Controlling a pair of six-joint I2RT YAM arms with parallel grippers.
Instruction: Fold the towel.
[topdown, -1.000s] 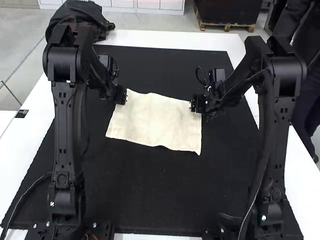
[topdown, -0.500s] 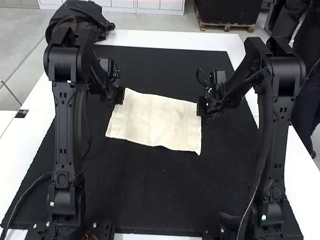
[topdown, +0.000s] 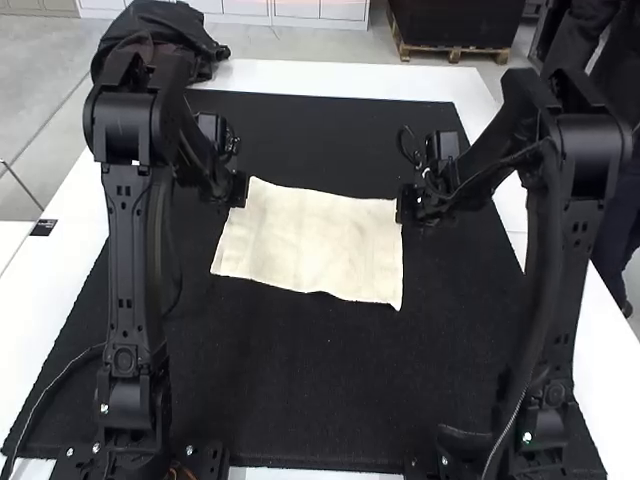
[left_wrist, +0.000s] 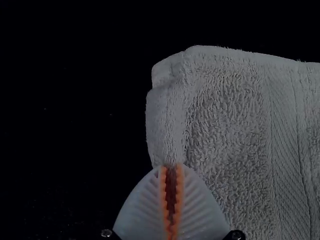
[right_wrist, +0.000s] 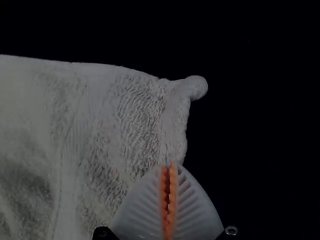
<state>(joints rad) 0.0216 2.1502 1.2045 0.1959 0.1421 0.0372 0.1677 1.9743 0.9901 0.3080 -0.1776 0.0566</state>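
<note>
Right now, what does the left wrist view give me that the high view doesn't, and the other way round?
Left wrist view: the orange pads on the left gripper's fingers, and the towel's looped pile and woven band.

High view: the towel's full outline, spread out, with the right gripper at its far right corner.

Both: the left gripper at the towel's edge.

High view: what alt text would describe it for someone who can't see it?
A cream towel lies spread on a black mat, with the left gripper at its far left corner and the right gripper at its far right corner. The mat covers much of a white table.
</note>
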